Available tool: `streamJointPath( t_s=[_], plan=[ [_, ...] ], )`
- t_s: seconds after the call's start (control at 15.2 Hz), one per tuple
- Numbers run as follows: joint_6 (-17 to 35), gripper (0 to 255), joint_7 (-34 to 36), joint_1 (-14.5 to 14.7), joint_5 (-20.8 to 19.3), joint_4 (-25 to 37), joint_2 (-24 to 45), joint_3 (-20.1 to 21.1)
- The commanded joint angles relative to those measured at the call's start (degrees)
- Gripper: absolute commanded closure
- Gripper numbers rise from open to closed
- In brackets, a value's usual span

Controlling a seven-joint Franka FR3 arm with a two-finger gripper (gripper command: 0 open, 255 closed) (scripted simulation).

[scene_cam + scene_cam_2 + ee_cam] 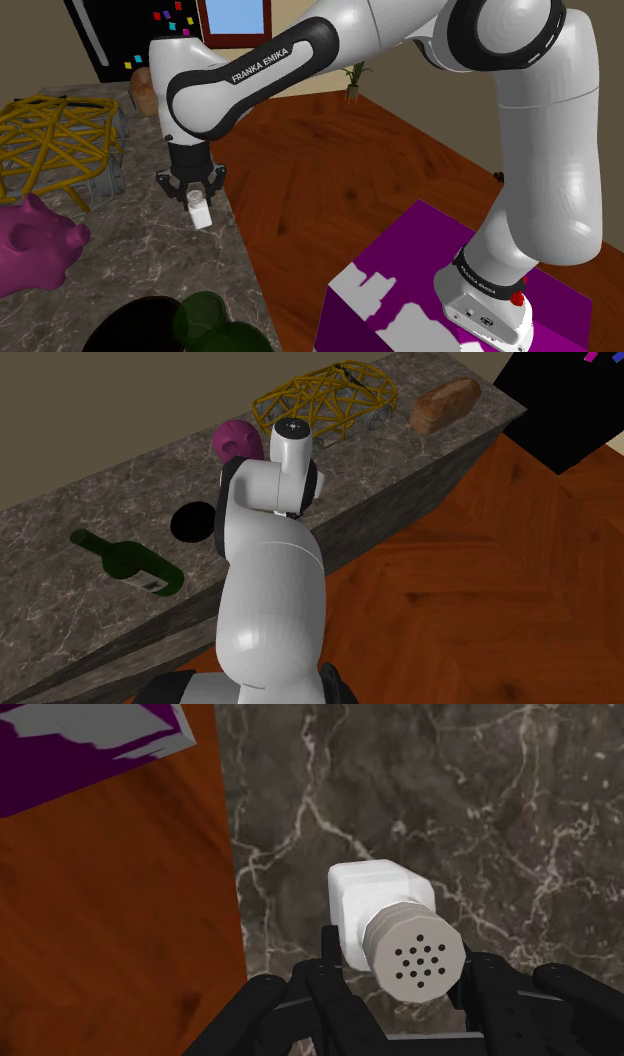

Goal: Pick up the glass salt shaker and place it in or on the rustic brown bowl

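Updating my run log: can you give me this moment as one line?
gripper: shut on salt shaker | shaker: white, over marble counter near its edge | bowl: black, apart from shaker

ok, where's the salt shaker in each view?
Shoulder view: salt shaker in the hand, left of centre.
Second exterior view: hidden behind the arm.
Wrist view: clasped by the hand, grey cap nearest the camera.
Shared landmark: marble counter edge against wood floor.

The salt shaker point(378, 894) is white, its grey cap point(418, 959) dotted with dark holes. The counter point(480, 794) is dark grey with thin white lines. In the shoulder view, the pig point(35, 245) is pink at 8 o'clock, the wire basket point(50, 130) yellow at 9, the stand point(425, 235) purple at 4.
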Motion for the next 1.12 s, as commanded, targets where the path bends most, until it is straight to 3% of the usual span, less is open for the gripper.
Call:
streamJointPath(
  t_s=[0.0, 1.06],
  plan=[
    [-0.56, 255, -0.02, -0.04, 0.16, 0.24, -0.32, 0.12],
    [-10.89, 255, -0.24, -0.52, 2.04, 6.72, -4.54, 1.33]
  ],
)
